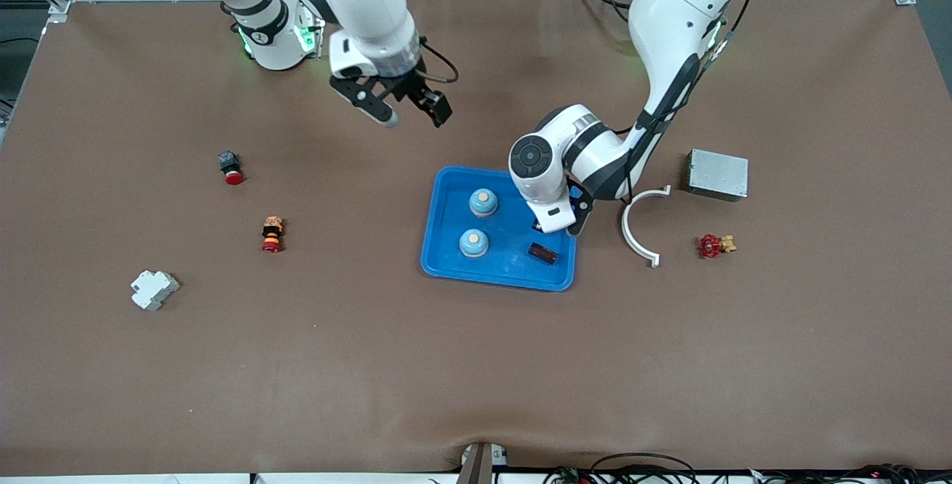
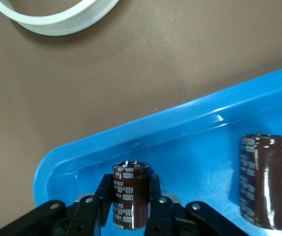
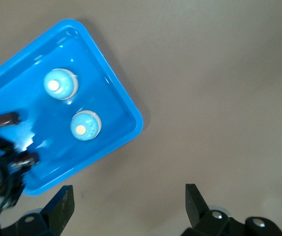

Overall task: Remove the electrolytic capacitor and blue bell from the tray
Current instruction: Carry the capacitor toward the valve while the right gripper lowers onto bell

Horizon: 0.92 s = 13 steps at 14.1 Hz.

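Note:
A blue tray (image 1: 506,267) lies mid-table. Two blue bells (image 1: 483,202) (image 1: 473,243) stand in it. A dark brown capacitor (image 1: 543,252) lies in its corner nearest the left arm's end. My left gripper (image 1: 554,225) is low in the tray and shut on a second brown capacitor (image 2: 129,196), by the tray rim (image 2: 146,125). The lying capacitor (image 2: 265,182) is beside it. My right gripper (image 1: 413,111) is open and empty, up over bare table near its base. Its wrist view shows the tray (image 3: 116,105) and both bells (image 3: 60,83) (image 3: 85,125).
A white curved piece (image 1: 666,191), a grey metal box (image 1: 718,174) and a red valve (image 1: 714,245) lie toward the left arm's end. Two red push buttons (image 1: 230,168) (image 1: 273,235) and a white block (image 1: 154,289) lie toward the right arm's end.

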Each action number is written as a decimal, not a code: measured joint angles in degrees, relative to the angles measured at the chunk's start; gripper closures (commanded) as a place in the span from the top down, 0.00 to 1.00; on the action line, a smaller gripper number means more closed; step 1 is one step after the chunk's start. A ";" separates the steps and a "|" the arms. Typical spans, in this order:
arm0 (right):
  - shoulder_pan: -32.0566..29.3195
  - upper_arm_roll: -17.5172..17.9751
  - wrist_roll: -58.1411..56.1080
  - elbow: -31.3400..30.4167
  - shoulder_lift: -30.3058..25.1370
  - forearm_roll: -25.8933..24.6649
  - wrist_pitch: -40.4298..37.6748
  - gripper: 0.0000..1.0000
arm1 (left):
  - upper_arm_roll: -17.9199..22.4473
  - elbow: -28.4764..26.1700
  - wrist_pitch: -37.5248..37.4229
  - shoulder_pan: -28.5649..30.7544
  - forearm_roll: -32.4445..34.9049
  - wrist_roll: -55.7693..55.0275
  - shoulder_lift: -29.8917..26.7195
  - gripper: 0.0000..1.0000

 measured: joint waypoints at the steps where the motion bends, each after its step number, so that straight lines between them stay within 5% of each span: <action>1: 0.01 -0.14 0.23 -0.03 3.00 -0.04 2.19 1.00 | 0.03 0.10 -0.26 0.05 0.04 0.41 -0.63 0.00; 5: 0.42 -0.53 4.43 2.85 14.14 -0.76 9.14 1.00 | 0.27 0.86 -5.78 2.77 0.10 8.69 -7.10 0.00; 9: 2.08 -0.50 8.69 9.79 19.26 -1.20 8.99 1.00 | 0.33 0.66 -14.51 8.65 -0.76 20.07 -14.22 0.00; 13: 3.04 -0.50 12.22 14.85 25.95 -3.53 9.18 1.00 | 0.43 -1.26 -15.89 15.65 -2.53 26.92 -15.29 0.00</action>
